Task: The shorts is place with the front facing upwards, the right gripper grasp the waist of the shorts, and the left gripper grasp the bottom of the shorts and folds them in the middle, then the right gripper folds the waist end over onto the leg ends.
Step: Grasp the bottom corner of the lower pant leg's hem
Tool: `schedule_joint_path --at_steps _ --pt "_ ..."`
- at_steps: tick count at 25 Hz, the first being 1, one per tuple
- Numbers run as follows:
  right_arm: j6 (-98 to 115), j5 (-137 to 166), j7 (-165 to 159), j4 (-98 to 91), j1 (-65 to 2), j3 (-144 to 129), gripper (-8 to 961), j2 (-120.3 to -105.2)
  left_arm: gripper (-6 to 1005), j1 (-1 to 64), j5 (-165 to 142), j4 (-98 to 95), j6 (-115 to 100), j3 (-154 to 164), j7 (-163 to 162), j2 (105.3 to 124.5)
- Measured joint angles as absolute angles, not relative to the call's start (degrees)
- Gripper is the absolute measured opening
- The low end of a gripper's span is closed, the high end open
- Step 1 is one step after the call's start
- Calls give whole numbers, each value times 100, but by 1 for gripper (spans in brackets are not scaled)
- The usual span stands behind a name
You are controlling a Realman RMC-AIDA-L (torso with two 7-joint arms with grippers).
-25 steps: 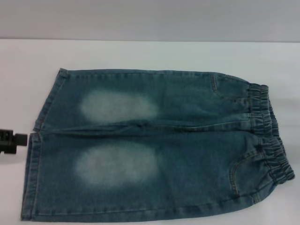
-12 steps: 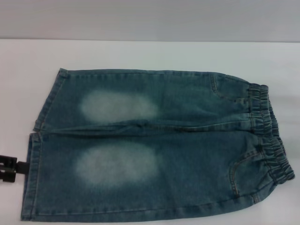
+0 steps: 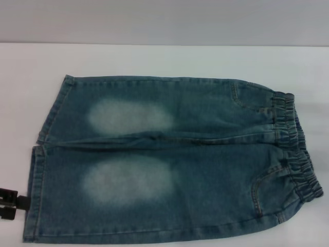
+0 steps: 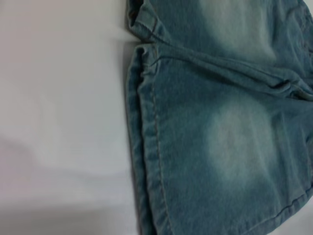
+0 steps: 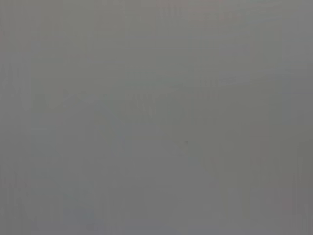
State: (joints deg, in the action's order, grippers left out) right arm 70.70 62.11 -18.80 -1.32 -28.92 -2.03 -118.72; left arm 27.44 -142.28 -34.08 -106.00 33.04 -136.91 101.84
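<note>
The blue-green denim shorts (image 3: 205,154) lie flat and face up on the white table (image 3: 154,59), with two pale oval patches showing. The gathered elastic waist (image 3: 295,149) is at the right, and the straight-hemmed leg ends (image 3: 38,170) are at the left. My left gripper (image 3: 11,203) shows only as a black tip at the left edge, just beside the nearer leg's hem and apart from it. The left wrist view looks down on that hem (image 4: 142,161) and a faded patch (image 4: 239,147). The right gripper is out of view, and the right wrist view is plain grey.
Bare white tabletop (image 4: 58,122) lies left of the leg hems and behind the shorts. A grey wall (image 3: 164,20) runs along the table's far edge. The shorts' near edge reaches the bottom of the head view.
The left gripper has slid along the left edge toward the table's front, from level with the gap between the legs to beside the nearer leg's hem. The shorts have not moved.
</note>
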Motion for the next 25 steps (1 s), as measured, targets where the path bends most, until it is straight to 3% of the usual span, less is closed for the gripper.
schedule_joint_path --at_steps 25 --pt "7076 6209 -1880 -141 -2988 -211 720 -11873 681 2722 -14593 -3190 -10545 3378 -13614 10367"
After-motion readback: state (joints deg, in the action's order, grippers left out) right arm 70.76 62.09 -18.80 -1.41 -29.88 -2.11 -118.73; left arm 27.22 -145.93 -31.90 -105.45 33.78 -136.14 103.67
